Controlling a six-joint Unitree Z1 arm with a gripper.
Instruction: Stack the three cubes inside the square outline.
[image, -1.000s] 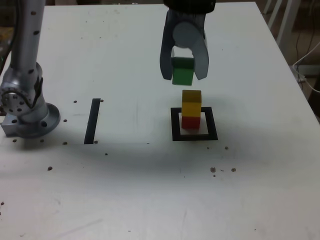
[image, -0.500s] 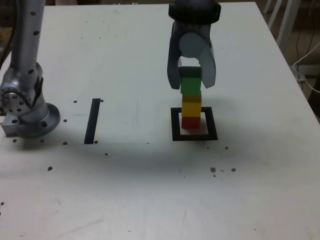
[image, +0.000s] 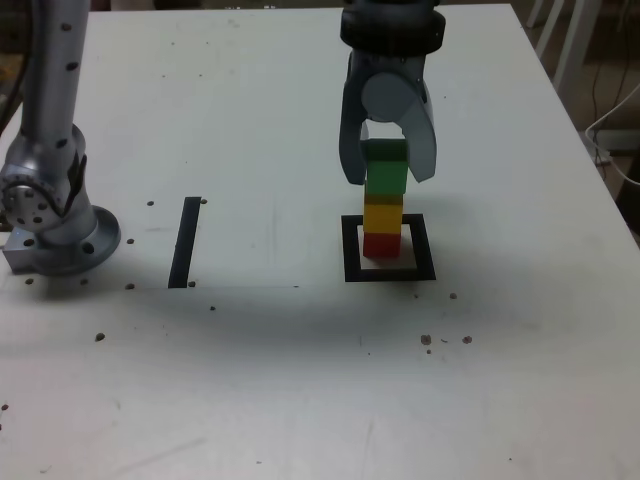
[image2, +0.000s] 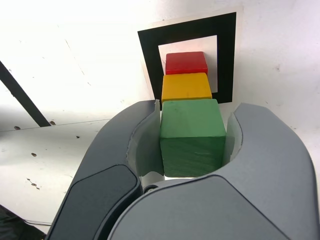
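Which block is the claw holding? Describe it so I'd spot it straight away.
Find the black square outline on the white table. A three-block tower stands inside it. The gripper grips the top one, the green cube, above the yellow cube and red cube.

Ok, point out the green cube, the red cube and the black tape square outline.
Matte green cube (image: 386, 175): exterior view, its front face, between the gripper's fingers.
Matte red cube (image: 380, 244): exterior view, front face, bottom of the stack.
Black tape square outline (image: 390, 273): exterior view, its near edge.
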